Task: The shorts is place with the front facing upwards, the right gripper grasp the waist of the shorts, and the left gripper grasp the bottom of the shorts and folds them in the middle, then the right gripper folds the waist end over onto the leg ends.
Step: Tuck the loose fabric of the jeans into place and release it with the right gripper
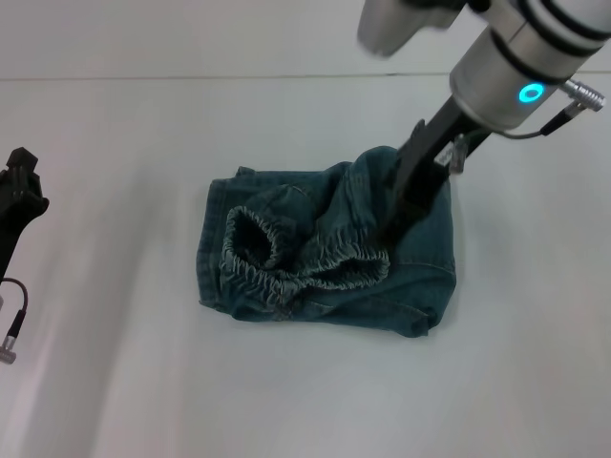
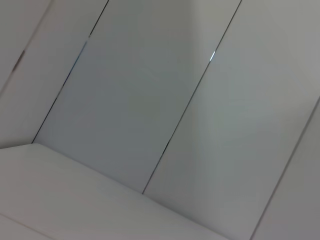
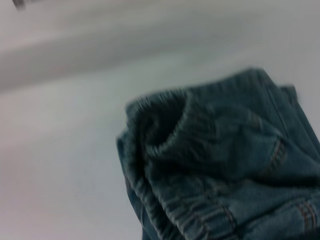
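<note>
The denim shorts (image 1: 329,253) lie bunched mid-table (image 1: 115,382), the elastic waist (image 1: 286,258) folded back over the legs. The right gripper (image 1: 396,224) is above the fabric near its far right side; it is open and not gripping. The left gripper (image 1: 19,196) sits at the left edge, well apart.

Soft, even overhead light falls on the white table (image 1: 115,382), bright but without glare, and the shorts (image 1: 325,258) cast only a faint shadow. The right wrist view is smeared with blur, and the left wrist view looks dim and grey.
</note>
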You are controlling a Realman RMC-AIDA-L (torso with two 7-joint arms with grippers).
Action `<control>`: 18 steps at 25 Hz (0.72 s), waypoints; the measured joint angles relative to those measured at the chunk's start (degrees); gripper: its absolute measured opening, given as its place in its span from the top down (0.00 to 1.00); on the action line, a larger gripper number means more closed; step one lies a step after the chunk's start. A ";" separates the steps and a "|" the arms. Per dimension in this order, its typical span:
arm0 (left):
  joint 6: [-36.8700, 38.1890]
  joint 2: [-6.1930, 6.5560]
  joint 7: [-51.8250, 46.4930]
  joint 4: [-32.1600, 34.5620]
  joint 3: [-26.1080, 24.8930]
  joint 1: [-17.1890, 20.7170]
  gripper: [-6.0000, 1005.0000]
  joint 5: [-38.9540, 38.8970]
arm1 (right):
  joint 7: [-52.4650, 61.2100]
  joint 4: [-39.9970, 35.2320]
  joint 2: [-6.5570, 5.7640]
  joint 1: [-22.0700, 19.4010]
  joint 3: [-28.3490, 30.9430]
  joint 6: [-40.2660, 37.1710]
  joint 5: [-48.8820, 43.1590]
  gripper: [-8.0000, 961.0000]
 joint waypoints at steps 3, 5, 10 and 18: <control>-0.02 0.00 0.00 -0.06 0.02 -0.05 0.98 0.00 | 1.92 -0.21 0.45 -0.26 -5.33 1.74 -1.98 0.07; -0.03 0.00 0.00 -0.08 0.19 -0.09 0.98 0.00 | 3.14 -0.09 0.48 -0.76 -8.80 3.66 -1.88 0.07; -0.07 0.00 -0.06 -0.12 0.76 -0.29 0.98 0.00 | 4.45 0.80 0.73 -1.32 -13.16 6.21 -0.62 0.07; -0.64 0.00 -0.09 -0.18 0.80 -0.48 0.98 0.00 | 4.92 3.63 0.78 -1.14 -14.94 8.32 0.21 0.08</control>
